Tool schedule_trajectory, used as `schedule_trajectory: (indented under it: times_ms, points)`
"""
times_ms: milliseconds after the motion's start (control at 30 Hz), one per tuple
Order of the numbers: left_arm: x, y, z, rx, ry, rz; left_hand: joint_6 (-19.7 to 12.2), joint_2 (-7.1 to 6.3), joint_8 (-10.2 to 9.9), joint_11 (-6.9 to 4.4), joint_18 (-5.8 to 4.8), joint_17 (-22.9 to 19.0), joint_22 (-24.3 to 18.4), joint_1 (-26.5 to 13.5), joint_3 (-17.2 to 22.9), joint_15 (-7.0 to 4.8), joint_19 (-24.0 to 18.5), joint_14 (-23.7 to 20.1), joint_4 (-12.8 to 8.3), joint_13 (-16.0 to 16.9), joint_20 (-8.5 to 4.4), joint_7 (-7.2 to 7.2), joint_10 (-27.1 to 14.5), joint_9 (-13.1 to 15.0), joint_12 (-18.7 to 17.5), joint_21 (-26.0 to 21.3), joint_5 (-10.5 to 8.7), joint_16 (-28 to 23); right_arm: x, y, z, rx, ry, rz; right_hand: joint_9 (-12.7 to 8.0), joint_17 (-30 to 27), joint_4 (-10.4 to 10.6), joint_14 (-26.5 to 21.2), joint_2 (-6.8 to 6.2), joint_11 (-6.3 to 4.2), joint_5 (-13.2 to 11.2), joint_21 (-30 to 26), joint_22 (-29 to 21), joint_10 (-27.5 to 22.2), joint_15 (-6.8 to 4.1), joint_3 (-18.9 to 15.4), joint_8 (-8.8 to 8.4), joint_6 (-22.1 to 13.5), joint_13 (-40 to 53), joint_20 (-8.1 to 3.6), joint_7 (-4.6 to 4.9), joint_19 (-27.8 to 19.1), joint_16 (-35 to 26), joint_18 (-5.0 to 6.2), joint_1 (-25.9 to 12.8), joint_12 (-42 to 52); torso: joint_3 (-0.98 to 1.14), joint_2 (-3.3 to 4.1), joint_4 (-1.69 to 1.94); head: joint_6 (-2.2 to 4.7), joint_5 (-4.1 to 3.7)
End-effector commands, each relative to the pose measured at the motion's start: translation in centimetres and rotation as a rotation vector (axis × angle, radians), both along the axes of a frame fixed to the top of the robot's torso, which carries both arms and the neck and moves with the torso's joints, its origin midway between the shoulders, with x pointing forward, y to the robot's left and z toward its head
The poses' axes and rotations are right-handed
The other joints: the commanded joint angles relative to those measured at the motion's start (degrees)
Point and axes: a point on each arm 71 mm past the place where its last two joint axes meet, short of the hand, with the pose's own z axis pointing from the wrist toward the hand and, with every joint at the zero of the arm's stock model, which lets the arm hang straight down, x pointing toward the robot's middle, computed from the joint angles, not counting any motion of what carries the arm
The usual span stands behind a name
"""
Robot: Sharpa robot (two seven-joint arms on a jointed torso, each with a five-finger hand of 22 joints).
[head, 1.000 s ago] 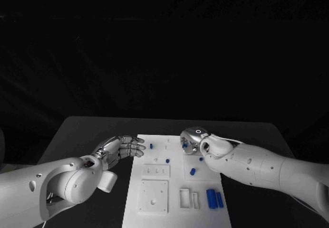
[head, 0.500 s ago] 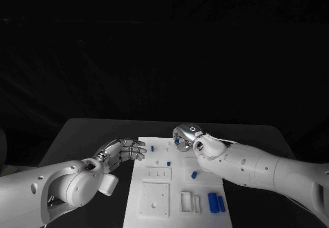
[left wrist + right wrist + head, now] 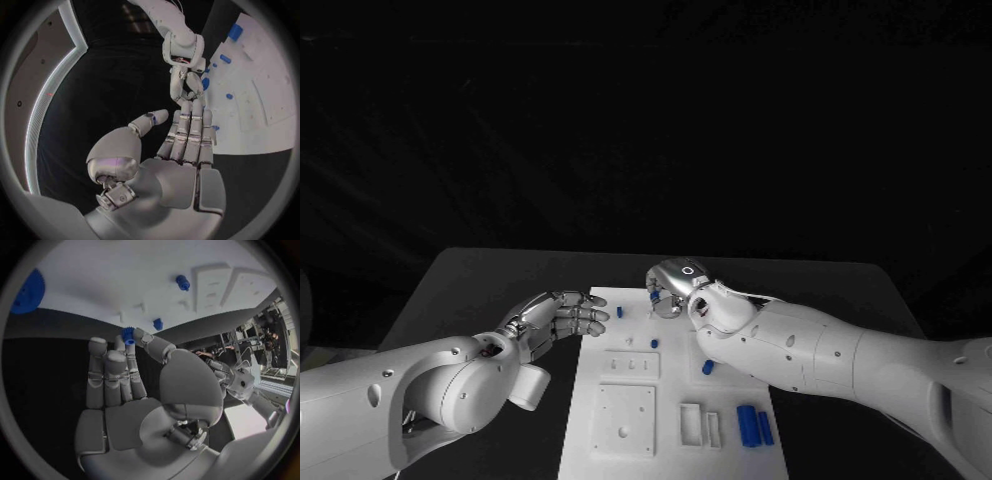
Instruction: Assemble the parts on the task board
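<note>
Head view shows a black bench [image 3: 488,270] with the white task board [image 3: 625,400] lying lengthwise between the two arms, placed centrally, I judge, so either arm can reach every socket. On the board's near end, on the wrist side of the right robot hand, two long blue parts [image 3: 751,423] lie side by side, likely parked there until their turn. A short blue part [image 3: 707,367] lies close under the right forearm, and a small blue peg [image 3: 655,343] stands just nearer the robot than the right robot hand. Another small peg [image 3: 619,312] stands just off the fingertips of the left robot hand. The right robot hand [image 3: 678,287] hovers over the board's far end, thumb and a finger pinched on a small blue toothed part [image 3: 128,335]; the right wrist view shows it held at the very fingertips, other fingers bent, probably to keep it free for lowering onto a post. The left robot hand [image 3: 560,314] waits at the board's left edge, loosely curled and holding nothing, its fingers a little apart in the left wrist view, seemingly ready to steady the board.
</note>
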Motion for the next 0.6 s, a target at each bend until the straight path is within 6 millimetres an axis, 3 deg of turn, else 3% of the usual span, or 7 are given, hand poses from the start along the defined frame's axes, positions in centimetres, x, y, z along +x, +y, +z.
schedule_trajectory:
  times_ms: [33,600]
  points:
    - [0.06,-0.24,0.20,-0.011,-0.004,-0.013,0.5,-0.77,-0.3,-0.24,-0.86,0.0,0.1,0.0,0.2,-0.01,0.2,0.4,0.2,0.1,-0.36,1.56,-0.2,0.1,0.4,0.2,-0.31,0.2,0.01,0.22,-0.10,-0.029,-0.020,-0.005,0.1,-0.1,0.0,-2.1,-0.41,-1.76,0.2,0.3,1.3,3.8,-1.85,0.5,-0.04,0.3,3.4,-0.30,-0.10,-0.1,0.2,2.65,0.3,0.1,0.01,0.10,-0.05,-0.03,0.08]
    - [0.24,-0.38,0.98,-0.009,-0.022,-0.017,0.5,-0.85,-0.3,-0.24,-0.86,0.0,0.1,0.0,0.2,-0.01,0.2,0.4,0.2,0.1,-0.38,1.56,-0.3,0.1,0.4,0.2,-0.43,0.2,0.65,-0.39,-0.18,-0.050,-0.030,-0.039,0.2,-0.2,0.1,-2.1,-0.61,-1.74,0.2,0.4,1.3,3.7,-1.83,0.8,-0.17,0.3,3.8,-0.31,-0.10,-0.2,0.3,2.65,0.3,-0.1,-0.19,0.63,0.29,0.12,-0.01]
